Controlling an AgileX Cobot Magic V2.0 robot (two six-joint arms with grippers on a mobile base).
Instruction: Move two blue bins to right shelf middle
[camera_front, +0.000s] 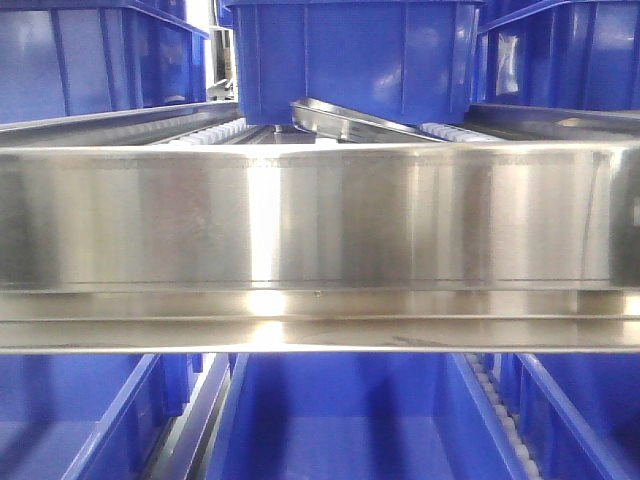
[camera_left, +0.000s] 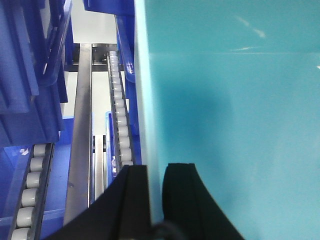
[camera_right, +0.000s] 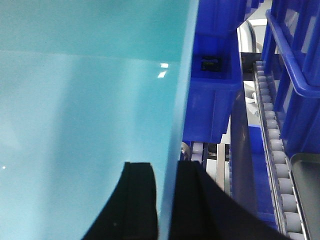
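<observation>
A blue bin (camera_left: 235, 100) fills most of the left wrist view, and its inside looks teal in this light. My left gripper (camera_left: 156, 167) is shut on the bin's left wall (camera_left: 142, 100), one black finger outside and one inside. In the right wrist view the same bin (camera_right: 90, 90) fills the left side. My right gripper (camera_right: 167, 165) is shut on its right wall (camera_right: 180, 100) in the same way. Neither gripper shows in the front view. There, an open blue bin (camera_front: 350, 420) lies low in the middle; I cannot tell whether it is the held one.
A wide steel shelf beam (camera_front: 320, 215) crosses the front view. More blue bins (camera_front: 355, 55) (camera_front: 90, 60) stand above it on roller tracks. White roller tracks (camera_left: 120, 120) (camera_right: 272, 145) and steel rails (camera_left: 82, 125) run close beside the held bin, with other blue bins (camera_right: 212, 85) (camera_left: 30, 75) alongside.
</observation>
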